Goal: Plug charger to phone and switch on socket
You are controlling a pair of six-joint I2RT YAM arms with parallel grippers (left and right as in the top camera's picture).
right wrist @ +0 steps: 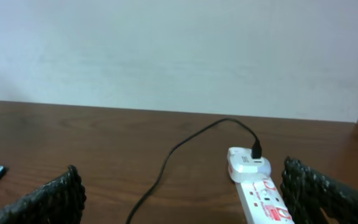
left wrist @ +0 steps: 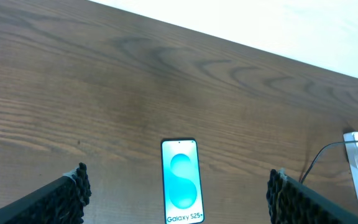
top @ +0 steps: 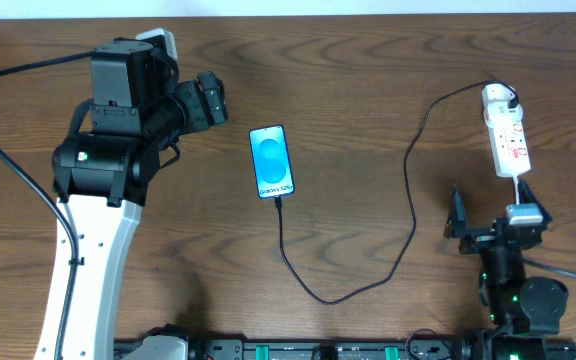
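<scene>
Phone (top: pixel 271 161) flat, screen up, middle of table (top: pixel 368 60). Charger (top: pixel 411 175) meets its near end and loops right to the socket (top: pixel 506 130) at the far right. Left claw (top: pixel 216 100) wide, holding nothing, beside the phone. Right claw (right wrist: pixel 182 171) wide, holding nothing, facing the socket.

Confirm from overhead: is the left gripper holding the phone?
No, the left gripper stands open off to one side of the phone, with a clear gap between them.
</scene>
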